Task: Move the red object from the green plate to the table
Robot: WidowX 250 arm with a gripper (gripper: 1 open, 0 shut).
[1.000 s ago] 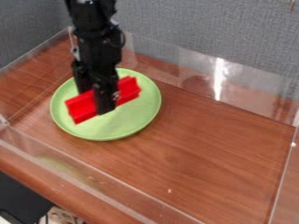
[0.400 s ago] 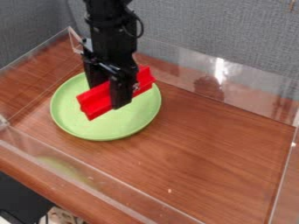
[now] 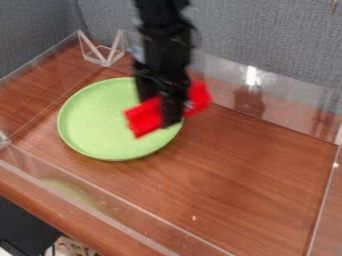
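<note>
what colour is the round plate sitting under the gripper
Lime green: the round, flat plate shows best in the only camera view.

table (image 3: 254,180): brown wood, clear walls | on it: green plate (image 3: 94,125)

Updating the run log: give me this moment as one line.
phase: carry | tool: shut on red object | red object: lifted, over right rim of green plate | table: not yet reached

Red object (image 3: 163,110) in the jaws above green plate's (image 3: 94,120) right rim, plate on table (image 3: 254,185).
</note>
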